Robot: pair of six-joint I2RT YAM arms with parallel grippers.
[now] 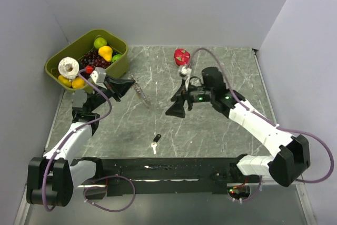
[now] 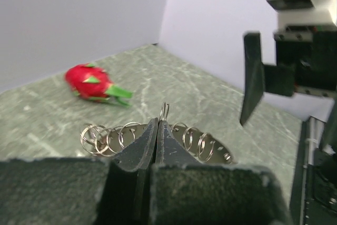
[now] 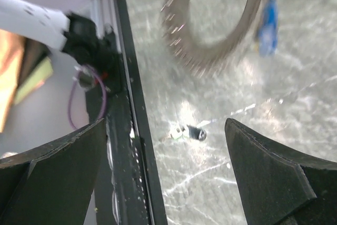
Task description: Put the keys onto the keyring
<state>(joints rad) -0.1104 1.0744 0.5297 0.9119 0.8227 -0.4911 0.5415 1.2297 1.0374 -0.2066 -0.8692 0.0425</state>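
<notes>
Keys (image 1: pixel 155 143) lay on table (image 1: pixel 210 130) nr front edge, back toward my bases from R gripper (image 1: pixel 177 106), jaws wide apart, nearer it than L. L gripper (image 1: pixel 126 85) was clamped on keyring (image 1: pixel 140 92), betw. arms.

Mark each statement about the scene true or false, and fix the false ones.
1. The left fingers are shut on the keyring. True.
2. The right fingers are closed on a key. False: they stand wide open and hold nothing.
3. Keys lie on the table, in front of the arms' bases. True.
4. The red fruit sits inside the green bin. False: it lies on the table, apart from the bin.
</notes>
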